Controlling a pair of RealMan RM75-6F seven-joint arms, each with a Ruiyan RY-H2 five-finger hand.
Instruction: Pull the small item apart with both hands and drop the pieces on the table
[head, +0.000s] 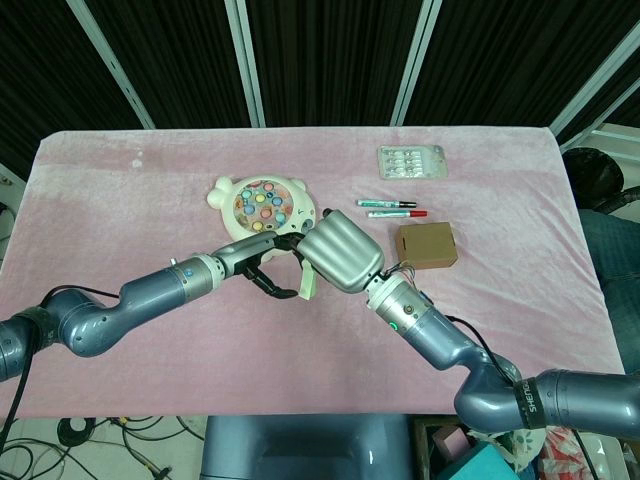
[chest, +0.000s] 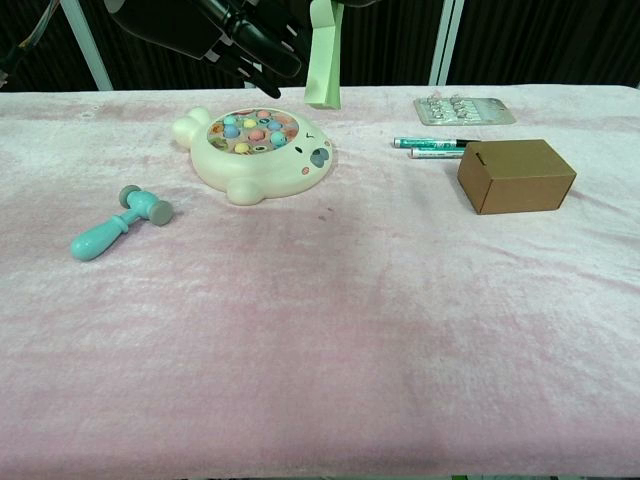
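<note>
The small item is a pale green piece (head: 307, 281), held up in the air above the table in front of the toy. In the chest view the green piece (chest: 323, 60) hangs down from the top edge. My right hand (head: 340, 255), its silver back facing up, grips the piece's upper part from the right. My left hand (head: 268, 268) comes in from the left, its dark fingers (chest: 262, 45) curled around the piece's other side. The contact itself is largely hidden under the right hand.
A cream peg toy (chest: 258, 155) with coloured pegs lies below the hands. A teal toy hammer (chest: 118, 224) is at the left. At the right are two markers (chest: 432, 147), a brown cardboard box (chest: 516, 175) and a blister pack (chest: 462, 108). A pink cloth (chest: 330, 340) covers the table.
</note>
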